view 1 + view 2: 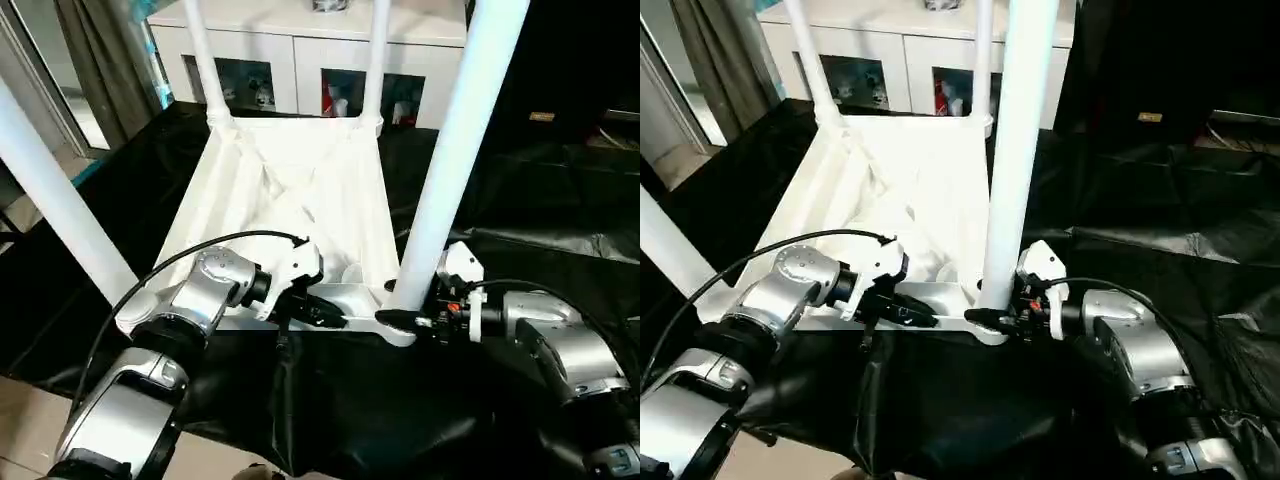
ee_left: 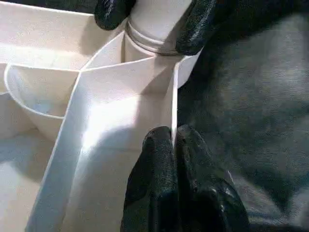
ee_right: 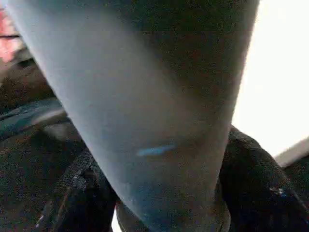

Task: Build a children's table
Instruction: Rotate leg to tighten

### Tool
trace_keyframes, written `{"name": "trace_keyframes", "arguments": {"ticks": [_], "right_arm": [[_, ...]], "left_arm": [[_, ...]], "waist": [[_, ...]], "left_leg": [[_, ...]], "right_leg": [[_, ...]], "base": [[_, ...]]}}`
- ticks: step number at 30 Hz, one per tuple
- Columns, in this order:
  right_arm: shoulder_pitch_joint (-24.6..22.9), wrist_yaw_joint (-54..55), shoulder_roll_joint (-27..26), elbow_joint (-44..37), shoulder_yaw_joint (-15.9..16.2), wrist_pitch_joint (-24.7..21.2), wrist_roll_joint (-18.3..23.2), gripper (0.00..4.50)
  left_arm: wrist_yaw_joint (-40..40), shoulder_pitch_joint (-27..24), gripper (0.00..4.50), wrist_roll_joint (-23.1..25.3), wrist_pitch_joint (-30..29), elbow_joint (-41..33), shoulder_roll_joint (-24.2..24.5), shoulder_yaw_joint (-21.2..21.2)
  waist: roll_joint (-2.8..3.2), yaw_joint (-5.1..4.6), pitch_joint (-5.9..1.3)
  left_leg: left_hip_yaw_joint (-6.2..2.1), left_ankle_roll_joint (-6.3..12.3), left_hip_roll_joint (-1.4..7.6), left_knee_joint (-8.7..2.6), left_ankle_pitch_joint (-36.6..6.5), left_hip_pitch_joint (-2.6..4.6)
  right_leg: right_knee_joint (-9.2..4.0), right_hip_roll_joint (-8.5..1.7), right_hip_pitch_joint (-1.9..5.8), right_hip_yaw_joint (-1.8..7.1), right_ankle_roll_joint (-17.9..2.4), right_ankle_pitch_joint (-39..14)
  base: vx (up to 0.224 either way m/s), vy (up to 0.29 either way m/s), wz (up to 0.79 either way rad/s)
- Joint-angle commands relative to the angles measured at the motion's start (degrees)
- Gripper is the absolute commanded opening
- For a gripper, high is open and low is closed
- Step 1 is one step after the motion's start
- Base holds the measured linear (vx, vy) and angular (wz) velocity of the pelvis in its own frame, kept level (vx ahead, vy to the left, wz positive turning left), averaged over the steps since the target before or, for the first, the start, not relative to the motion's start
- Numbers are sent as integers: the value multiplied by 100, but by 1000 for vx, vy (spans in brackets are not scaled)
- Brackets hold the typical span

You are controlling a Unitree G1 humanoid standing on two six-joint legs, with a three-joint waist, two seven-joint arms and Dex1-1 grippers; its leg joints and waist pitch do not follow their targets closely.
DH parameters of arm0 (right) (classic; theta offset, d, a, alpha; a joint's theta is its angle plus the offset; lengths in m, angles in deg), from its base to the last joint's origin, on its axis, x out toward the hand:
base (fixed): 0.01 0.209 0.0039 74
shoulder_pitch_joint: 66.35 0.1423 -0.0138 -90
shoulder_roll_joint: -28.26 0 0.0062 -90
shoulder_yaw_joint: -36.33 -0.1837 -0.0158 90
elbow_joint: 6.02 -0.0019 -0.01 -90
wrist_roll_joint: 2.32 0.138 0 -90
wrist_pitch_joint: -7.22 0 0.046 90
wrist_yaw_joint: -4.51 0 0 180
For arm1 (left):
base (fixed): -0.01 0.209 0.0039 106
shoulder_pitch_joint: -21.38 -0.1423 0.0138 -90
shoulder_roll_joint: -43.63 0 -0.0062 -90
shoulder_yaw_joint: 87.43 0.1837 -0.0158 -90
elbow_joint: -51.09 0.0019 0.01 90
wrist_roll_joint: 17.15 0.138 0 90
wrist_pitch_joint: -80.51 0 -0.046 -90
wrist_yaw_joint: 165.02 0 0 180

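Observation:
The children's table (image 1: 300,190) lies upside down on a black cloth, its X-ribbed underside facing up. Its white legs stand up from the corner sockets: near right (image 1: 460,130), near left (image 1: 50,190) and two at the far corners (image 1: 205,60). My left gripper (image 1: 335,318) is shut on the thin near rim of the top; the left wrist view has its fingertips (image 2: 159,145) pinching that wall. My right gripper (image 1: 400,320) clasps the base of the near-right leg just above its socket, one black finger (image 2: 198,29) on each side. That leg (image 3: 145,96) stands close up in the right wrist view.
A white cabinet (image 1: 300,50) with glass-fronted shelves stands right behind the table. The black cloth (image 1: 350,400) covers the floor around it, rumpled at the right. A curtain (image 1: 110,60) hangs at the back left. Bare floor tiles (image 1: 20,420) lie at the near left.

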Motion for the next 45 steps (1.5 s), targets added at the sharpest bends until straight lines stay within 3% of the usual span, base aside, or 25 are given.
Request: {"name": "trace_keyframes", "arguments": {"ticks": [1,3,7,8,10,12,14,15,18,20,21,22,24,25,28,29,31,34,39,40,45], "right_arm": [[127,1132,-430,585,-44,48,-285,249],[193,1859,-691,940,-107,50,-475,248],[269,2614,-1073,1230,-235,-42,-535,236],[332,2988,-1241,1371,-273,-63,-593,232],[378,3251,-1362,1479,-306,-59,-652,223],[582,3866,-1664,1812,-274,276,-913,223],[663,3753,-1764,1849,-336,457,-804,223],[666,3737,-1767,1846,-340,462,-793,265],[682,3250,-1719,1646,-407,483,-554,281],[595,2606,-1519,1313,-277,478,-458,314],[547,2306,-1423,1173,-210,464,-408,314],[547,2306,-1423,1173,-210,464,-408,314],[338,1269,-971,679,20,367,-185,314],[265,915,-786,511,91,355,-118,314],[187,425,-483,299,143,278,-15,314],[180,109,-237,270,161,246,-11,314],[151,-252,-8,202,191,244,-24,314],[155,-591,218,125,161,84,20,314],[167,-883,463,40,206,-37,93,314],[178,-920,483,41,202,-55,109,290],[195,-1055,487,30,179,-165,212,261]], "left_arm": [[-729,282,0,-2,-31,134,-367,-143],[-1253,379,0,55,-89,272,-575,-211],[-1864,466,0,112,-203,403,-857,-261],[-2195,502,0,141,-252,469,-989,-288],[-2433,528,0,165,-276,527,-1081,-309],[-2869,598,0,198,-232,686,-1317,-363],[-2855,605,0,204,-193,701,-1353,-361],[-2849,605,0,204,-191,700,-1352,-360],[-2604,568,0,199,-99,615,-1262,-323],[-2244,489,0,158,-10,506,-1134,-266],[-2083,452,0,133,27,461,-1076,-233],[-2083,452,0,133,27,461,-1076,-233],[-1311,246,0,3,169,138,-835,-90],[-1001,166,0,-63,143,-3,-737,-45],[-477,43,0,-170,48,-224,-554,33],[-97,-39,0,-183,3,-371,-377,144],[140,-73,0,-187,-41,-421,-267,178],[402,-95,0,-207,-56,-453,-151,196],[564,-150,0,-245,-136,-607,-55,172],[592,-162,0,-255,-151,-644,-32,180],[698,-182,0,-296,-244,-702,-5,176]], "waist": [[-90,-33,-384],[-104,-111,-353],[-107,-216,-289],[-99,-221,-292],[-97,-241,-285],[-91,-271,-279],[-86,-293,-271],[-91,-308,-274],[-83,-314,-286],[-97,-309,-301],[-106,-287,-320],[-106,-287,-320],[-136,-253,-346],[-125,-233,-352],[-113,-181,-391],[-105,-138,-414],[-110,-102,-417],[-94,-16,-394],[-94,16,-370],[-97,17,-371],[-115,22,-384]], "left_leg": [[-97,362,216,-418,-1057,145],[-116,172,192,-454,-1303,120],[-140,-25,189,-507,-2004,201],[-143,-47,185,-514,-2079,234],[-150,-76,182,-527,-2133,233],[-161,-138,173,-538,-2269,248],[-172,-136,168,-545,-2362,239],[-176,-104,169,-545,-2476,254],[-182,-13,185,-565,-2454,229],[-178,48,198,-574,-2272,202],[-150,156,207,-553,-2091,199],[-150,156,207,-553,-2091,199],[-147,357,213,-523,-1657,150],[-127,492,230,-499,-1438,148],[-99,661,234,-442,-1026,154],[-85,787,232,-405,-676,137],[-70,897,215,-362,-567,122],[-65,856,236,-375,-737,149],[-86,498,267,-438,-1181,173],[-87,468,266,-438,-1188,171],[-86,499,249,-418,-988,154]], "right_leg": [[-341,-212,272,213,-1450,-695],[-379,-210,293,203,-1328,-1168],[-530,-215,259,210,-1002,-2265],[-560,-211,246,210,-941,-2385],[-578,-205,239,210,-900,-2444],[-609,-203,212,193,-819,-2616],[-627,-204,216,183,-779,-2718],[-643,-199,206,179,-746,-2768],[-626,-192,231,189,-790,-2502],[-588,-194,263,197,-892,-2143],[-550,-194,272,217,-1003,-1753],[-550,-194,272,217,-1003,-1753],[-484,-202,351,210,-1150,-1252],[-446,-207,348,222,-1255,-935],[-365,-197,347,207,-1458,-469],[-299,-193,343,200,-1613,-28],[-264,-187,330,207,-1687,213],[-293,-184,306,202,-1656,-161],[-342,-198,300,217,-1526,-745],[-343,-202,301,222,-1507,-762],[-319,-202,310,221,-1505,-593]], "base": [[0,0,0],[0,0,0],[0,0,0],[0,0,0],[0,0,0],[0,0,0],[0,0,0],[0,0,0],[0,0,0],[0,0,0],[0,0,0],[0,0,0],[0,0,0],[0,0,0],[38,-10,1],[0,0,0],[0,0,0],[0,0,0],[0,0,0],[0,0,0],[0,0,0]]}}
